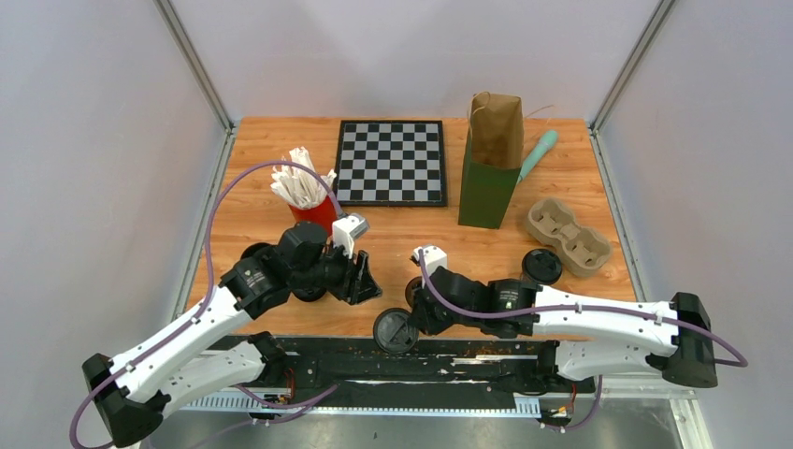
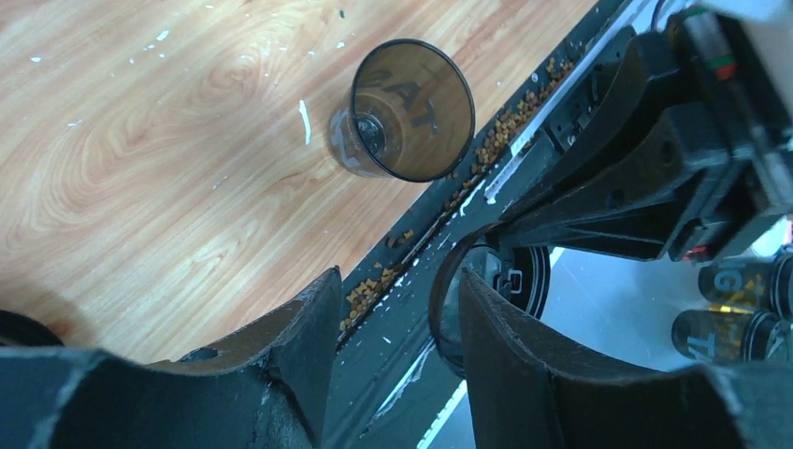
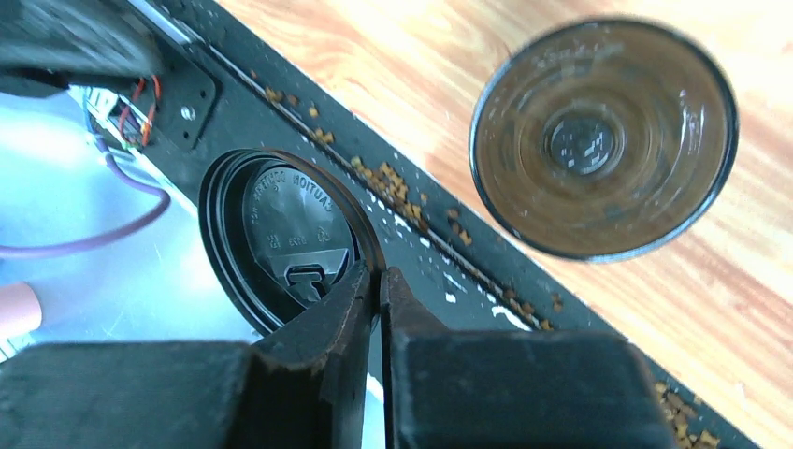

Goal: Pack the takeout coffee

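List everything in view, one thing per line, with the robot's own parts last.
lidless cup: one, see-through dark brown, upright near the front edge
held lid: one, black, over the front rail
loose lids: three, black, one flat beside the cup carrier, two by the left arm
paper bag: one, green below and brown above, standing open, back right
cup carrier: one, tan cardboard, empty, right of the bag
red cup: one, back left
straws: several, white, in the red cup
checkerboard: one, black and white, back centre
teal object: one, behind the bag
table: one, wood
left gripper: black, open, empty
right gripper: black, shut on the held lid's rim
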{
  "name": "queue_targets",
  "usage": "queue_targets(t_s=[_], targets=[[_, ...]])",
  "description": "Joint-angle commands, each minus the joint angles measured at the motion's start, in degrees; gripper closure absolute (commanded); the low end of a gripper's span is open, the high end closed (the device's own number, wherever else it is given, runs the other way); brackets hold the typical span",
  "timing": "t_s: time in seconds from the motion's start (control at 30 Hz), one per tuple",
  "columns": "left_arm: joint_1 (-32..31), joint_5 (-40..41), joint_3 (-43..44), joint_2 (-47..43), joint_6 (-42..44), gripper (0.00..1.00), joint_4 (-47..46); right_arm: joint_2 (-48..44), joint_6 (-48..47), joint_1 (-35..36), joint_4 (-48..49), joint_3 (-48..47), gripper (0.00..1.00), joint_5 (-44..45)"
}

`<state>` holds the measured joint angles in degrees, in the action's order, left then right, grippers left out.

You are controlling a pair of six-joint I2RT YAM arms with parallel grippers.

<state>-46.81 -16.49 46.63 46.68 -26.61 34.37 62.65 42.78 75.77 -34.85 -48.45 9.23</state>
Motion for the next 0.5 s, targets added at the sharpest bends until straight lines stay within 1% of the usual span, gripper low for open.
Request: queue_targets(t_s=[0.0, 0.1, 0.23, 0.3, 0.33, 0.47], targets=[[-0.2, -4.8, 1.0, 2.8, 4.6, 0.45, -1.7, 3.4, -6.2, -2.1, 3.8, -5.7, 0.92, 3.1], [-0.2, -4.0, 1.2, 5.2, 5.8, 0.53, -1.2, 5.7, -8.5, -3.4, 4.2, -8.6, 0.90, 2.7], [-0.2, -0.5, 0.9, 6.8, 6.8, 0.59, -0.4, 7.2, -10.5, -4.8, 4.8, -10.5, 0.90, 1.5], [-0.2, 0.4, 0.8, 7.1, 7.2, 0.64, -0.2, 7.2, -10.8, -5.4, 5.3, -10.5, 0.90, 1.0], [-0.2, 0.5, 0.8, 7.2, 7.3, 0.68, -0.1, 7.2, -10.9, -5.5, 5.5, -10.3, 0.90, 0.9], [-0.2, 0.8, 0.2, 7.1, 7.1, 0.94, -0.9, 6.8, -11.2, -6.4, 7.0, -9.0, 0.90, -0.4]])
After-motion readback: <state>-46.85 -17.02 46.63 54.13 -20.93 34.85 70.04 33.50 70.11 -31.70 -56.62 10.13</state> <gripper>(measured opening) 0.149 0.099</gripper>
